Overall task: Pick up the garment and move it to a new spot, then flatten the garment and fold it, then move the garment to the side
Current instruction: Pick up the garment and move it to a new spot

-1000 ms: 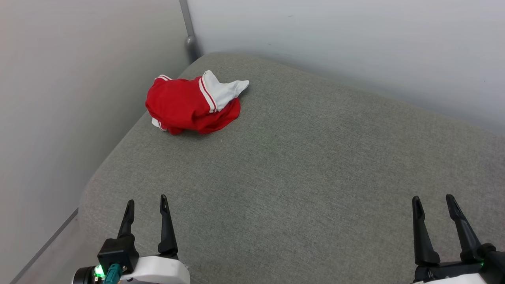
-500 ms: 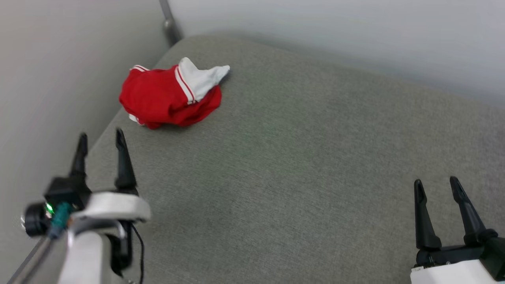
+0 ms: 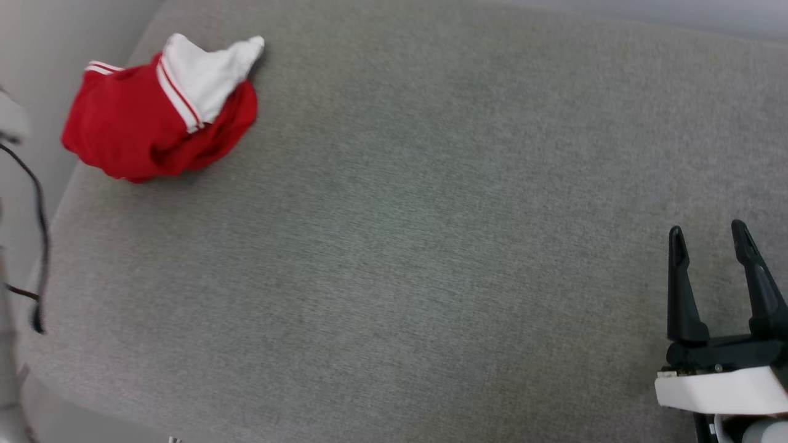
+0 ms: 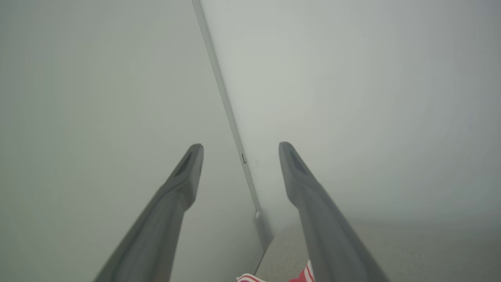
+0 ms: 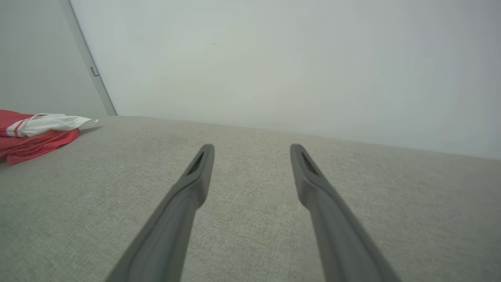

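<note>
The garment [image 3: 135, 123] lies crumpled in a red heap with a white sleeve on top, near the far left corner of the grey cushion [image 3: 431, 215]. The right wrist view shows the garment [image 5: 31, 137] far off to its left. A scrap of the garment [image 4: 301, 276] peeks in at the bottom edge of the left wrist view, below my left gripper [image 4: 240, 145], which is open, empty and aimed at the wall corner. My right gripper [image 3: 708, 229] hovers open and empty over the cushion's near right part, far from the garment; its fingers [image 5: 252, 148] stand wide apart.
Pale walls close in the cushion at the left and the back, meeting at a grey corner strip [image 4: 231, 117]. A dark cable [image 3: 40, 215] of my left arm hangs at the head view's left edge. The cushion's near edge drops off at the lower left.
The head camera has tilted down and shifted. My left arm rose forward and leftward until its gripper left the head view. The garment lies as before; both grippers stay open.
</note>
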`<state>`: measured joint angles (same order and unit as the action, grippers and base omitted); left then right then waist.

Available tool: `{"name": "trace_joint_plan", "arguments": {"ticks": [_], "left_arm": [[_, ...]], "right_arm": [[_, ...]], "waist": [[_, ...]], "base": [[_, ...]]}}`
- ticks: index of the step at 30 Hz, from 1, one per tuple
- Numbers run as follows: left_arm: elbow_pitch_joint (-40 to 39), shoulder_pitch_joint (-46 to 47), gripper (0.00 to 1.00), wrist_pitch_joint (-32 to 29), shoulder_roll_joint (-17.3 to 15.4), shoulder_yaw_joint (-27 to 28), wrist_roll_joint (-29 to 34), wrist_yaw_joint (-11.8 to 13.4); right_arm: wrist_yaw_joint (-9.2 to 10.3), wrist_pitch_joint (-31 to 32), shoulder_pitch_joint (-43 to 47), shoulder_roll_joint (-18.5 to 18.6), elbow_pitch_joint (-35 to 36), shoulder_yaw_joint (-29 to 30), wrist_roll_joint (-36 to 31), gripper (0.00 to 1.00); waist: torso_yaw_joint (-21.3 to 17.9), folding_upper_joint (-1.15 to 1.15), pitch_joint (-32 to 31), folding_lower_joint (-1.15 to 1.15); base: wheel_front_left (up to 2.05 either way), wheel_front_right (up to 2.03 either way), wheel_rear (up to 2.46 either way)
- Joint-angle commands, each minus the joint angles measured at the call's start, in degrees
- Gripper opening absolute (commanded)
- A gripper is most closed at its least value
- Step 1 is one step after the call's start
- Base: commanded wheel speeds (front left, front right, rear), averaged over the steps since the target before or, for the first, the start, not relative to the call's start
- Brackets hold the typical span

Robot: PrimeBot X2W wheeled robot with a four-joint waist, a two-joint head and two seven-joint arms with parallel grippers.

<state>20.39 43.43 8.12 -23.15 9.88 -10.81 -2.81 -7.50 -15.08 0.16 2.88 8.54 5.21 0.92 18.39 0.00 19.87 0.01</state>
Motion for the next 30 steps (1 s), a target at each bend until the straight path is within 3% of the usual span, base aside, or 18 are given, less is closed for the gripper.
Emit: {"name": "trace_joint_plan", "arguments": {"ticks": [1, 8, 17, 25, 30], "left_arm": [[0.8, 3.2, 1.00, -4.0, -2.5, 0.1, -0.9, -1.1], [4.2, 11.4, 1.00, -26.3, -9.6, -2.1, -6.8, -4.1], [6.6, 14.3, 1.00, -49.2, -16.9, -11.8, -18.6, -4.5], [7.0, 13.2, 1.00, -60.3, -20.4, -17.4, -28.5, -4.5], [8.2, 12.0, 1.00, -63.1, -21.1, -21.0, -31.0, -4.6]], "right_arm": [[0.02, -0.1, -1.7, 0.0, 0.7, 0.3, -0.5, 1.00], [0.02, -0.1, -4.7, 0.0, 3.3, 0.5, -1.5, 1.00], [0.03, -0.1, -7.7, 0.0, 7.6, 0.2, -3.4, 1.00], [0.03, -0.1, -9.1, 0.0, 10.7, 0.0, -5.1, 1.00], [0.03, -0.1, -10.0, 0.0, 12.2, 0.2, -5.7, 1.00]], "waist": [[-2.9, 0.00, 4.2, -0.01], [-5.5, 0.00, 9.8, -0.01], [-7.5, 0.00, 16.3, -0.01], [-8.7, 0.00, 21.5, -0.01], [-9.0, 0.00, 23.8, -0.01]], "base": [[0.00, 0.00, 0.00], [0.00, 0.00, 0.00], [0.00, 0.00, 0.00], [0.00, 0.00, 0.00], [0.00, 0.00, 0.00]]}}
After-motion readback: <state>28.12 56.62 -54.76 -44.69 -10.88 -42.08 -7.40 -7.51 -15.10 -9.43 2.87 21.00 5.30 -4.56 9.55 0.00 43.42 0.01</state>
